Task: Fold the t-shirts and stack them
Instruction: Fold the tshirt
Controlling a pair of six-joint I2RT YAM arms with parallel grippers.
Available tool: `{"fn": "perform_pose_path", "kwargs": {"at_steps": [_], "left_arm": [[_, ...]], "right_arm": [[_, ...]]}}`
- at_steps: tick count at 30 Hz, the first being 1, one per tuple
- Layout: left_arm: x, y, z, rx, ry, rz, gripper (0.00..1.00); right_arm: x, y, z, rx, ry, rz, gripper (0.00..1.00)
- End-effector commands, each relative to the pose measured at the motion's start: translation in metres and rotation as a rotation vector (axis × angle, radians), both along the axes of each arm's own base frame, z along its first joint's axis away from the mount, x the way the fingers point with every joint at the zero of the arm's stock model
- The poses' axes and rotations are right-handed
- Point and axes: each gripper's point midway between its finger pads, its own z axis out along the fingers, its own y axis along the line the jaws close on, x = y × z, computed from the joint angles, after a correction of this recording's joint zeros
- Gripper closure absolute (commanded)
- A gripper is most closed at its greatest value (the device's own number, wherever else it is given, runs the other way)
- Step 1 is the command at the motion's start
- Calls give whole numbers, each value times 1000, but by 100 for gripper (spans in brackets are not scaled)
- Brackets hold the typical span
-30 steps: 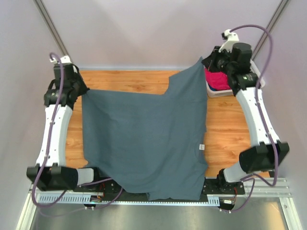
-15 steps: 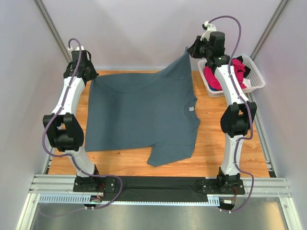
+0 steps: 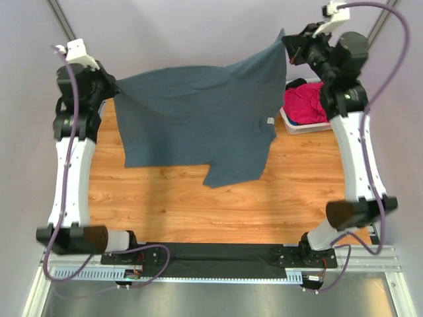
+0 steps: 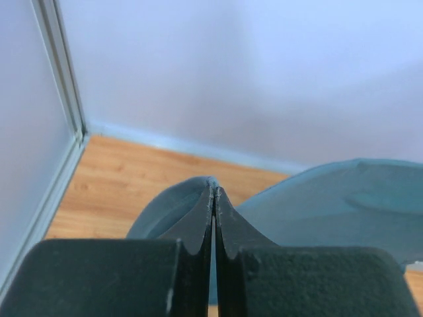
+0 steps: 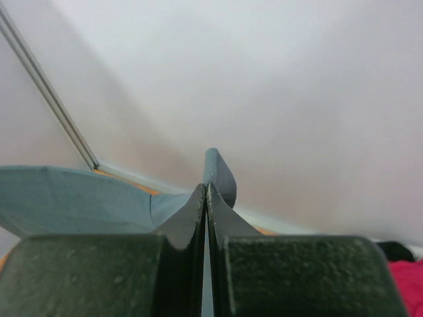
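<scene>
The slate blue-grey t-shirt (image 3: 198, 122) hangs stretched in the air between both grippers, its small neck label (image 3: 270, 120) near the right side, a sleeve hanging at the bottom. My left gripper (image 3: 114, 84) is shut on the shirt's far left corner; the cloth (image 4: 172, 208) pokes out past its closed jaws. My right gripper (image 3: 287, 47) is shut on the far right corner, held higher; a cloth tip (image 5: 217, 170) sticks up above its jaws. A magenta-pink t-shirt (image 3: 305, 105) lies in the basket, also at the edge of the right wrist view (image 5: 408, 284).
A white slatted plastic basket (image 3: 291, 124) stands at the back right of the wooden table (image 3: 198, 205), under the right arm. Lilac walls with metal corner posts (image 3: 63, 23) close in the back and sides. A black mounting rail (image 3: 211, 254) runs along the near edge.
Both grippers have lifted the blue-grey shirt off the table and pulled it back and up; it was spread low over the table and near edge a second ago, now it hangs in the air.
</scene>
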Motion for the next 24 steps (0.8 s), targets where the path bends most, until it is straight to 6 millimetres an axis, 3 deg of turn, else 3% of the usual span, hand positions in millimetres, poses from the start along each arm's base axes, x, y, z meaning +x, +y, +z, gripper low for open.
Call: {"fn": "perform_pose_path", "kwargs": {"at_steps": [1,2,5,6,7,9,10,17,21,24], "left_arm": [[-64,-11,71,39,-216,-54,100],[-86,-14,85,43,-253,-69,100],[-120,-16,101,56,-288,-72,100],[-141,-16,114,60,-335,-69,100],[-152,-17,119,60,-357,-69,100],[-183,-19,135,65,-415,-74,100],[-193,-20,141,63,-430,-77,100],[-281,-17,185,55,-598,-34,100],[-309,-12,200,34,-627,-3,100],[-306,-13,200,6,-602,-6,100]], "right_arm": [[-76,-14,71,-24,-228,-35,100],[-86,-16,75,-37,-237,-40,100],[-133,-23,103,-41,-317,-40,100],[-144,-25,109,-46,-338,-40,100],[-170,-29,125,-38,-389,-44,100],[-195,-34,135,-45,-418,-50,100],[-222,-39,150,-39,-471,-60,100],[-306,-55,181,-51,-607,-91,100],[-338,-61,192,-49,-648,-101,100],[-350,-68,200,-42,-676,-130,100]]}}
